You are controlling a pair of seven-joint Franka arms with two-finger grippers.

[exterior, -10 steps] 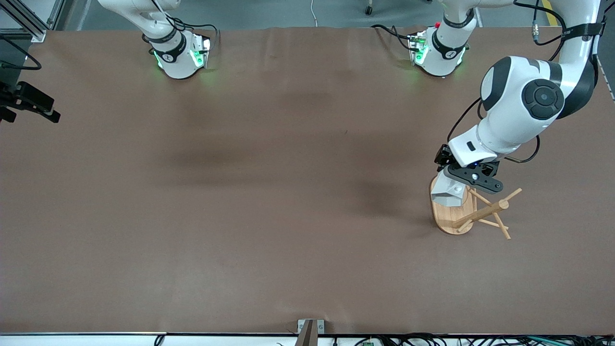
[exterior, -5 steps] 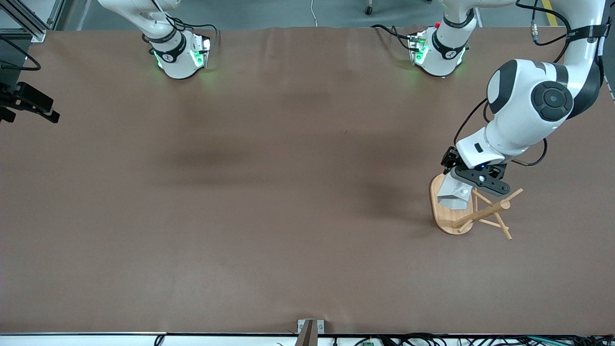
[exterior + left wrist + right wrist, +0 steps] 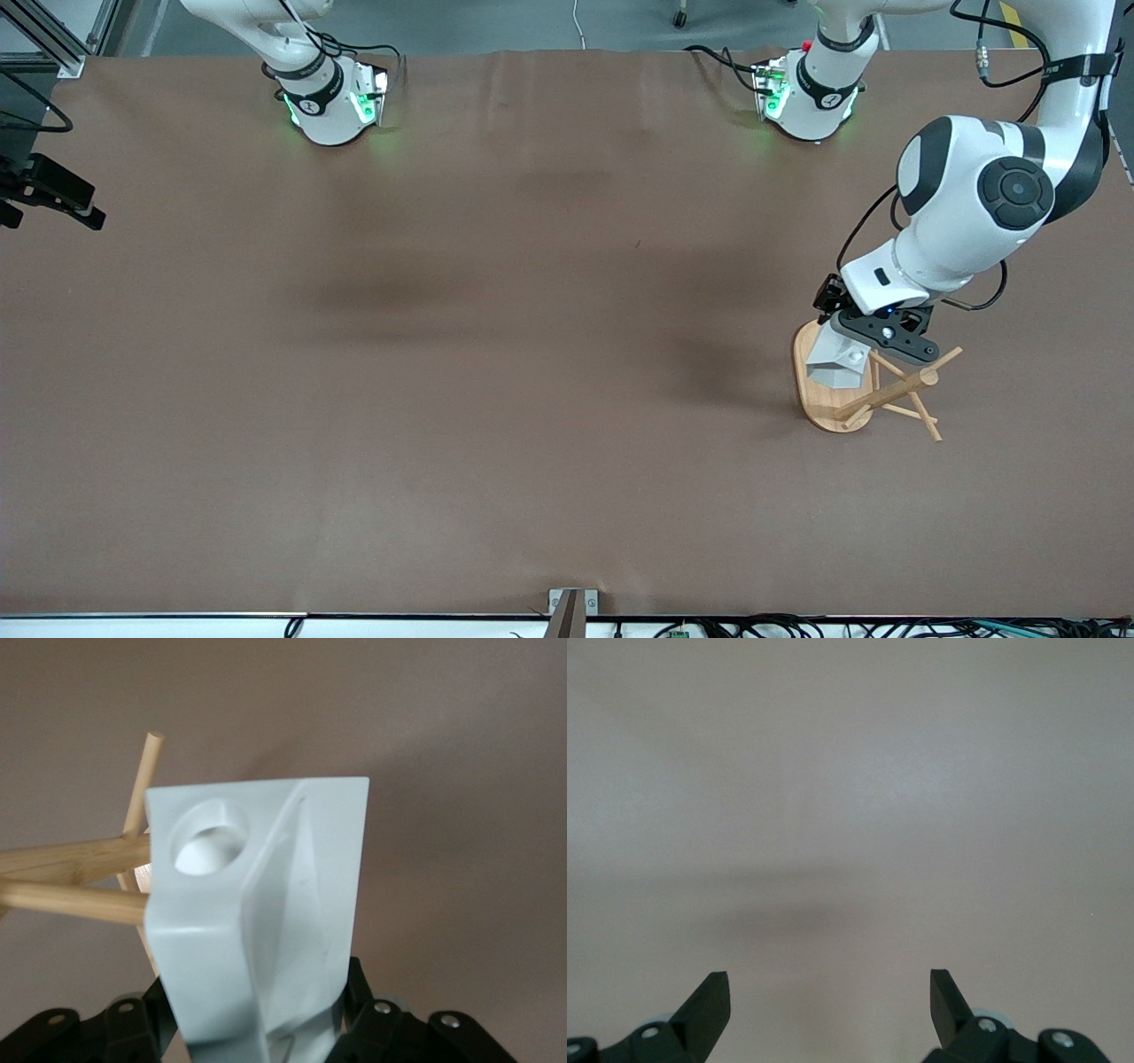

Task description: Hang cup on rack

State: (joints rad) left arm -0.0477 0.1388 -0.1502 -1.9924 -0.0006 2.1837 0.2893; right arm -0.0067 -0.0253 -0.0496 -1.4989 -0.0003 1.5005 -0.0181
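I see the left gripper (image 3: 864, 341) pinching the cup (image 3: 839, 357) between its jaws, at the right of the front frame, high over the oval base of the rack (image 3: 873, 387). In the left wrist view the cup (image 3: 266, 912) fills the centre, its handle hole facing the camera, with the rack's pegs (image 3: 84, 886) just beside it at frame left. The right gripper (image 3: 828, 1005) waits with jaws spread wide over bare table (image 3: 850, 771), and shows as dark parts at the front frame's left edge.
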